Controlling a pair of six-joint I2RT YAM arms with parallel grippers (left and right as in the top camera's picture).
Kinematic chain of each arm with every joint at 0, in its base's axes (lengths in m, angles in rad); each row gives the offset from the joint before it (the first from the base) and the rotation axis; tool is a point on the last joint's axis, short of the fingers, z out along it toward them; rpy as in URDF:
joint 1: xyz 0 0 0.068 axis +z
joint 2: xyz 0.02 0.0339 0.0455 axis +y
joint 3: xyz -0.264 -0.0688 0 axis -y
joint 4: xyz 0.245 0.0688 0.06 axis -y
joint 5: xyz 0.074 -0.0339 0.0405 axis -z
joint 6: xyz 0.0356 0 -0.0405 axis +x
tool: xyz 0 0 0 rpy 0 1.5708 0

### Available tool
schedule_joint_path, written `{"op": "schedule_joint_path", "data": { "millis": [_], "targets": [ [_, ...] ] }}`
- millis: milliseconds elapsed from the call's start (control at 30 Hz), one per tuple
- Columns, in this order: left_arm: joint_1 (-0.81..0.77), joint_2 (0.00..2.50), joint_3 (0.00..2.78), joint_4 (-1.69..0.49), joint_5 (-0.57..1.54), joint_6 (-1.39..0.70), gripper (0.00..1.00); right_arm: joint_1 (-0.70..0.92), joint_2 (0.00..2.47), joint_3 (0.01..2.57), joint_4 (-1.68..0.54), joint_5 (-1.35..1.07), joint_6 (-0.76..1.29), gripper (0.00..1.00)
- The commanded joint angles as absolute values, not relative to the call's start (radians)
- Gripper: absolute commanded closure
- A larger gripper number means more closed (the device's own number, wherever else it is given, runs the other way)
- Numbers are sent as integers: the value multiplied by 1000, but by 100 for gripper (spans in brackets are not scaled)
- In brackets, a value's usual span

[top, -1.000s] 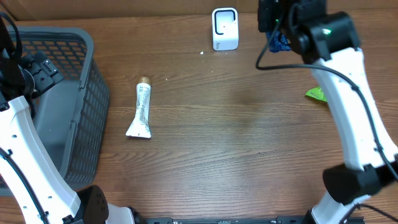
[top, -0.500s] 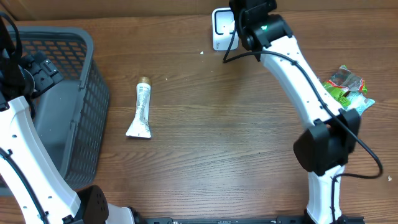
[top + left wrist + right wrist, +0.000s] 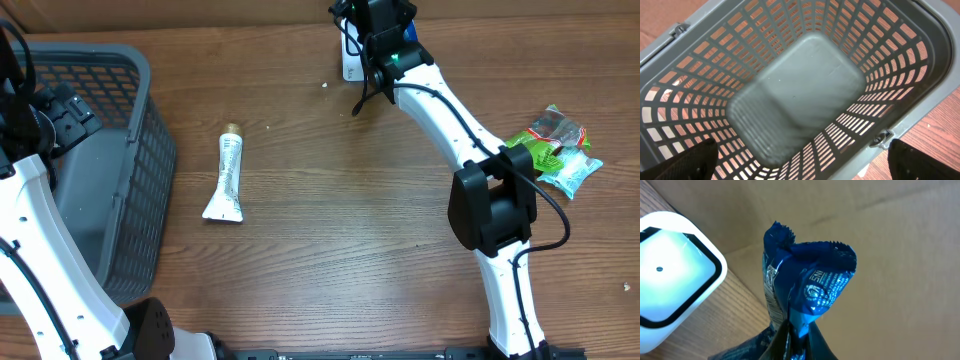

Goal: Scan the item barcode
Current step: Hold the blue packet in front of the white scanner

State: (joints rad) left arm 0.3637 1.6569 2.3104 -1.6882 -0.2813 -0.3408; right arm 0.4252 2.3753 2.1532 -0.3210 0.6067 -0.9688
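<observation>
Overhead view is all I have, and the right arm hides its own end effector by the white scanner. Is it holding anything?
Observer: Yes. The right wrist view shows the right end effector shut on a crinkled blue foil packet.
Operator: Where is the packet relative to the scanner?
Observer: In that view the white rounded plastic scanner lies left of the packet, with a gap between them.
Operator: And the left end effector?
Observer: The left wrist view shows the left end effector open above the grey plastic mesh basket, whose floor is bare.
</observation>
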Motion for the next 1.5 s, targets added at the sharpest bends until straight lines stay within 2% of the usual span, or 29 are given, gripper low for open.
{"op": "schedule_joint_path", "data": {
  "millis": [0,200,633,1467],
  "targets": [
    [366,1660,2310,-1689,-295,-337,0,422,2407,2170,-299,569,-1082,96],
    [366,1660,2310,-1689,-295,-337,1,422,2465,2170,-262,551,-1150,96],
    [366,1660,2310,-1689,-295,-337,1,424,2499,2170,-187,521,-1161,96],
    [366,1660,2310,-1689,-295,-337,0,424,2499,2170,-188,522,-1160,96]
  ]
}}
